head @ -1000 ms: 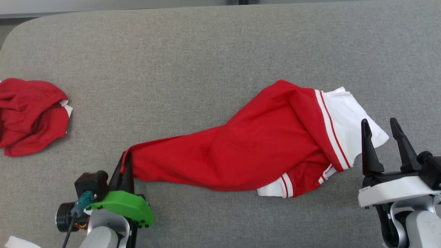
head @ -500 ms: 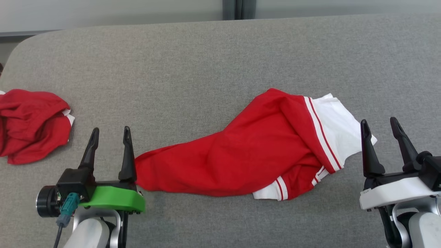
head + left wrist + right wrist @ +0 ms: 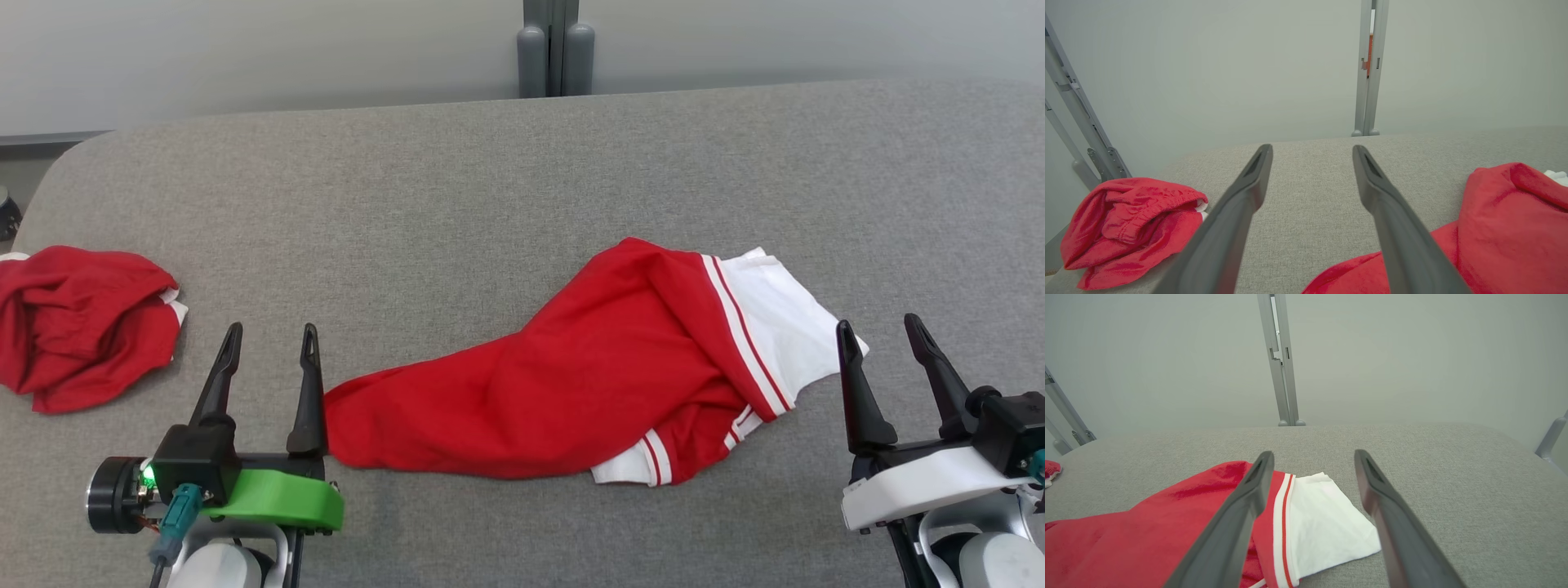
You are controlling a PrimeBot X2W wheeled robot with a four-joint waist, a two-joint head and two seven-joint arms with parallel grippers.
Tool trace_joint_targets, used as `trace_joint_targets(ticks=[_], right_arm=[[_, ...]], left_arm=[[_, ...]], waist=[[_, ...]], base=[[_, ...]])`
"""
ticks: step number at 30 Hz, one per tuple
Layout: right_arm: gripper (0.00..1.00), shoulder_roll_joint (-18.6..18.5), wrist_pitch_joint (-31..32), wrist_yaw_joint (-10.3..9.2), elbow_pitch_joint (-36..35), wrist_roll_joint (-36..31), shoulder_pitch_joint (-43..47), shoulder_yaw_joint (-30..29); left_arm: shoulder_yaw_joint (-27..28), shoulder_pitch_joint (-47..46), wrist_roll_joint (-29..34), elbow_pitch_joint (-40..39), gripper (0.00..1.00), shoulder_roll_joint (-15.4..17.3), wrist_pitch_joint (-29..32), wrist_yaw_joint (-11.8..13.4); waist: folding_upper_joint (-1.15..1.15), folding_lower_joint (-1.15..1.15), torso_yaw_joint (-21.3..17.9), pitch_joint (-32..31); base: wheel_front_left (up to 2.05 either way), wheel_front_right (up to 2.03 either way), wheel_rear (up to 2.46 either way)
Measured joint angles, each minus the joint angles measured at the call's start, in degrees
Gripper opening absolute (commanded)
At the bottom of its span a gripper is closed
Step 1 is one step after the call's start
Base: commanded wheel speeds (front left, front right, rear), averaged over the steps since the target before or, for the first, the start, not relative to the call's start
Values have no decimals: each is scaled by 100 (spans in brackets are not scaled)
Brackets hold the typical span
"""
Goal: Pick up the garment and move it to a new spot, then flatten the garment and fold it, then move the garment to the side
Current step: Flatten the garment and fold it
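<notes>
Grey fabric tabletop (image 3: 424,188), plain pale wall (image 3: 245,57) behind w/ grey metal post (image 3: 555,49) at ctr.

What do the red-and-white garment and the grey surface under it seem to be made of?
Garment: soft matte knit, probably cotton or polyester jersey; it lies in smooth rounded folds with little sheen. Grey surface: matte woven fabric covering, judging by its fine speckled weave; what lies beneath it cannot be told.
</notes>
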Motion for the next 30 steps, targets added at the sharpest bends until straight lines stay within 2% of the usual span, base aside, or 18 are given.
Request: trace_joint_targets(ticks=[9,13,21,30], right_arm=[[100,-63,46,0,-15,8,7,32],[100,-137,129,0,125,46,11,410],[100,-141,204,0,1120,299,253,1449],[100,-147,-57,0,2057,428,-199,1634]], left_arm=[[66,5,85,25,100,-47,0,-52],[91,1,111,18,100,-82,-7,-62],[131,-168,224,-2,100,-221,-8,-115],[233,-290,349,55,100,-356,-8,-215]], waist=[[0,0,47,33],[0,0,80,89],[0,0,184,327],[0,0,247,581]], base=[[0,0,0],[0,0,0],[0,0,0],[0,0,0]])
